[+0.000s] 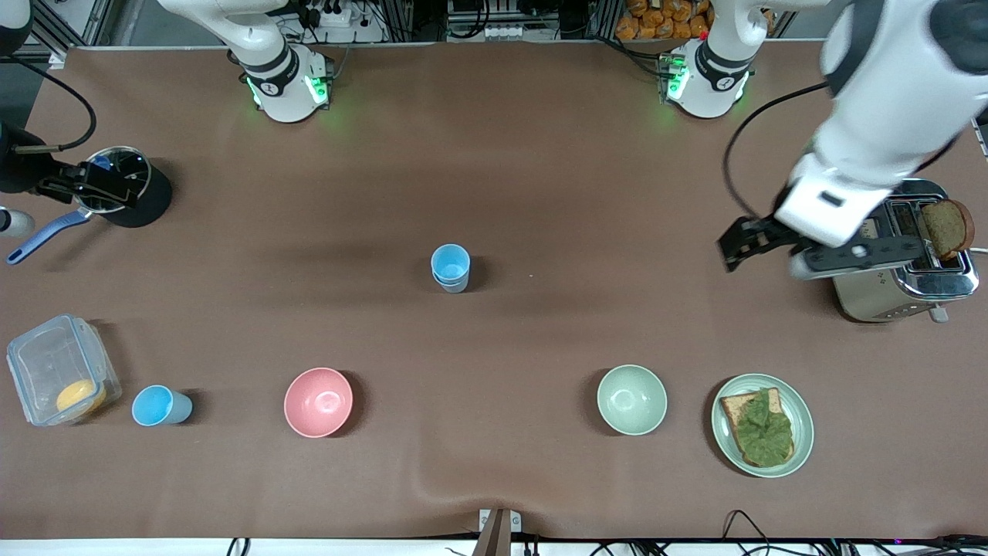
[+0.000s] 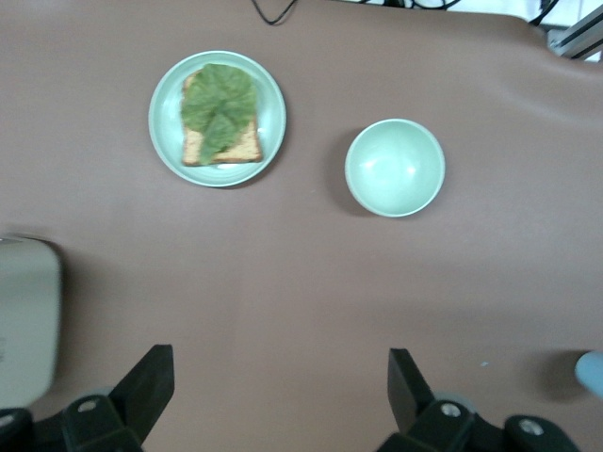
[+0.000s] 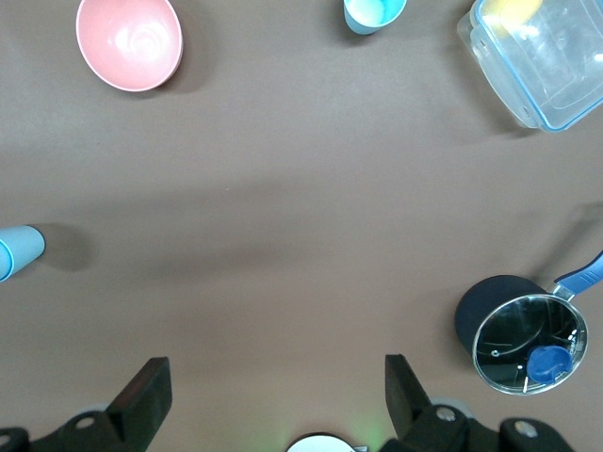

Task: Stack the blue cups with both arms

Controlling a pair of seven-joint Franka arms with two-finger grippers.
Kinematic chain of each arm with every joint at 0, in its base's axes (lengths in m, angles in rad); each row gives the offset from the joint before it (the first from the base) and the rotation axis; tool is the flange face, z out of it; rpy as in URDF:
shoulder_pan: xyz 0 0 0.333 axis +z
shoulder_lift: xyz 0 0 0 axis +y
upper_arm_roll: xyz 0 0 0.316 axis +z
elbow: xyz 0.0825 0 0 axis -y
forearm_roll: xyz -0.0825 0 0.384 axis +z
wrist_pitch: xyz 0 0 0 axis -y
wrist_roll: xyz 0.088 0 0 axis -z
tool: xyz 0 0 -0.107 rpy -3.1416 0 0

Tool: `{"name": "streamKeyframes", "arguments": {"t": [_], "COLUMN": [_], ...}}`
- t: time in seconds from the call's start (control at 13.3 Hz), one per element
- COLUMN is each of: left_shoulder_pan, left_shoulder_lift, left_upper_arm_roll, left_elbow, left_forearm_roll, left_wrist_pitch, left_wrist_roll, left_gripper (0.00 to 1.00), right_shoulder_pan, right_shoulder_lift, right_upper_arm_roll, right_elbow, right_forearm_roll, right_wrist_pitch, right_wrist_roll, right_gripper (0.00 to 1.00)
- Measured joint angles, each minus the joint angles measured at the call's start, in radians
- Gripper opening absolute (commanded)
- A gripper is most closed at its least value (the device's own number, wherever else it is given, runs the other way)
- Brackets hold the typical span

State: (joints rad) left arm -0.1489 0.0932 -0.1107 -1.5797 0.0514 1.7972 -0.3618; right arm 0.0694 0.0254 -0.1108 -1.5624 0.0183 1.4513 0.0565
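Two white arms, both raised, grippers empty.

Left arm: enters from its base at the top right of the front view, large in the frame's upper right corner, forearm slanting down toward frame centre; left gripper at right of mid-frame, dark, fingers spread wide apart, nothing between them. Right arm: base at top left of the front view, reaching out to the frame's left edge; right gripper at upper left, dark, fingers likewise spread wide, holding nothing.
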Motion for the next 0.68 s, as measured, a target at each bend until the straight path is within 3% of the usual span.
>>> {"name": "streamKeyframes", "arguments": {"t": [0.68], "left_shoulder_pan": [0.091], "left_shoulder_lift": [-0.056], "left_upper_arm_roll": [0.002], "left_elbow": [0.02], "left_forearm_roll": [0.0], "left_wrist_pitch": [-0.11], "left_wrist_roll": [0.164], "left_gripper": [1.0], "right_shoulder_pan": [0.0], "right_shoulder_lift": [0.007], "right_upper_arm_roll": [-0.002], "right_elbow": [0.0], "right_forearm_roll": [-0.001], "right_wrist_pitch": [0.0], "right_wrist_roll": [0.0], "right_gripper": [1.0]}}
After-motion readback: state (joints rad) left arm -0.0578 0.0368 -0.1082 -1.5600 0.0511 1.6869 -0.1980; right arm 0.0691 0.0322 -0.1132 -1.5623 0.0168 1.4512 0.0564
